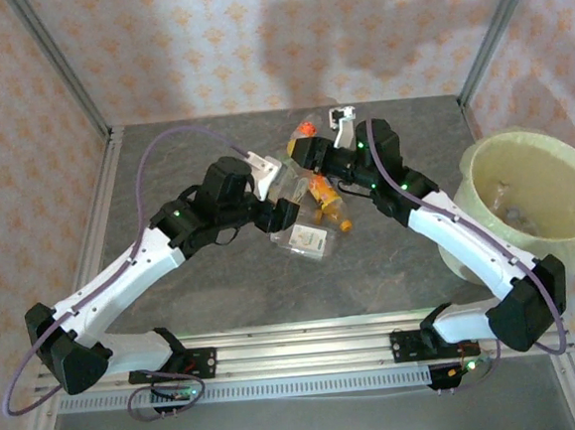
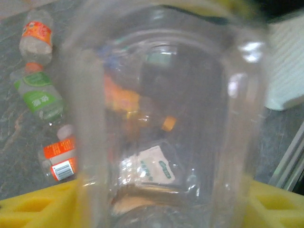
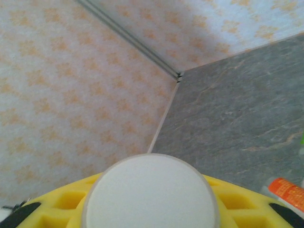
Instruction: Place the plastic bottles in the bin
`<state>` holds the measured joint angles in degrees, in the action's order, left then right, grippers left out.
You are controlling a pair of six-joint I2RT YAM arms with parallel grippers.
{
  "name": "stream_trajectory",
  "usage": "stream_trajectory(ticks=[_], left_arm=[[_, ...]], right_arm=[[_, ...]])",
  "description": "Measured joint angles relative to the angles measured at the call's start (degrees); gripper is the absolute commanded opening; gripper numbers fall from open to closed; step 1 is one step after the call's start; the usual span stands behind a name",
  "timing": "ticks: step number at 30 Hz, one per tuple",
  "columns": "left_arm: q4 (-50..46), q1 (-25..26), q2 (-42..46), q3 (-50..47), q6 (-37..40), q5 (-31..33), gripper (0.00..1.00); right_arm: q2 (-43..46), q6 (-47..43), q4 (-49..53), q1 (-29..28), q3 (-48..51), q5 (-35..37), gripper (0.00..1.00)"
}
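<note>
My left gripper (image 1: 279, 212) (image 2: 160, 204) is opening around a large clear bottle (image 2: 161, 104) that fills the left wrist view between its yellow fingers (image 2: 33, 204). Close beside it, my right gripper (image 1: 306, 154) (image 3: 151, 209) is shut on a bottle end with a round white cap (image 3: 151, 192); I cannot tell whether it is the same bottle. Under both grippers lie an orange bottle (image 1: 326, 197) and a white-labelled bottle (image 1: 306, 241). The pale yellow-green bin (image 1: 476, 175) stands at the right with a few bottles inside.
Loose bottles lie on the grey table: an orange-labelled one (image 2: 36, 37), a green-labelled one (image 2: 39, 95), a red-labelled one (image 2: 60, 159). A white camera mount sits behind the right gripper. Metal frame posts and patterned walls close the back.
</note>
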<state>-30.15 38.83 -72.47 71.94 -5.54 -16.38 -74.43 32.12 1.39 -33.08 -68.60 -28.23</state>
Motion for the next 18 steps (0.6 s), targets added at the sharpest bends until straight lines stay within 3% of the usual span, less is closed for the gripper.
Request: stream_trajectory(ticks=[3,6,11,14,18], left_arm=[[0.68,-3.96,0.48,-0.79,-1.73,-3.50,1.00],[3.13,-7.63,3.69,-4.15,-3.69,-7.23,1.00],[8.17,-10.88,14.47,-10.58,-6.27,-6.62,1.00],[10.16,-10.82,19.23,-12.04,-7.15,-3.63,1.00],[10.16,-10.82,21.77,-12.66,-9.51,6.80,1.00]], right_arm=[[0.11,-0.09,1.11,0.00,-0.90,3.08,0.28],[0.46,-1.75,4.57,0.13,-2.45,7.21,0.27],[2.54,-7.45,14.95,2.89,-5.64,17.07,0.24],[5.97,-10.03,18.29,5.51,-5.79,22.27,0.23],[11.10,-14.25,21.84,8.59,-7.39,29.27,0.23]])
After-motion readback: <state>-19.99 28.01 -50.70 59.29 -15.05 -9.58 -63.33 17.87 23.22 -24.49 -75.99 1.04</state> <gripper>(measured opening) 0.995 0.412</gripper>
